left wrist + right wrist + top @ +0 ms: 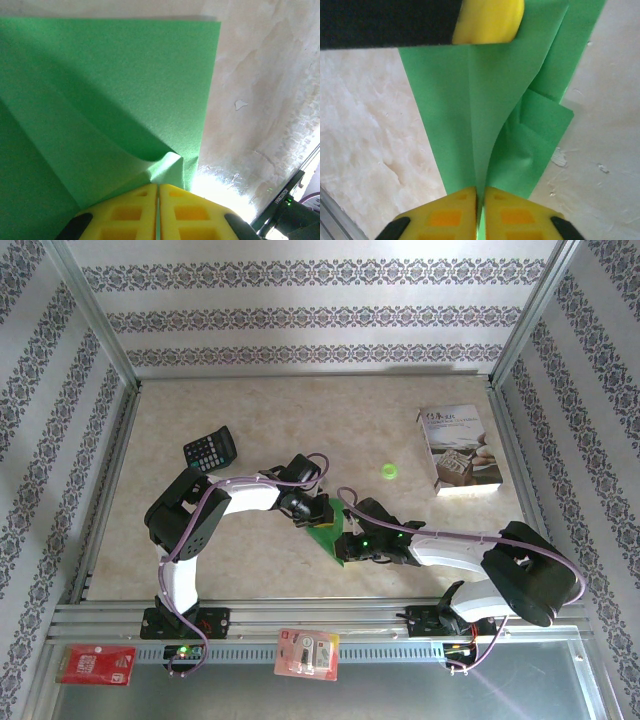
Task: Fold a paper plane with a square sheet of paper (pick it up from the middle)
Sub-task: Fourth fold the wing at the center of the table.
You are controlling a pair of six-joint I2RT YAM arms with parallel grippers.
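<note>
marbled table [300,410]: part-folded green square sheet of paper [326,533] at mid-table, between arms. left fingers [135,210] clenched on its edge, right fingers [455,212] clenched on centre crease. advice: hold both pinches level, draw crease taut, avoid tearing.

Top camera looks down from behind the arms over the whole desk [280,420]; both wrist cameras sit in close, sharing the green sheet of paper [100,90].

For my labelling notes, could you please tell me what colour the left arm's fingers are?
Yellow fingers, best seen in the left wrist view.
</note>
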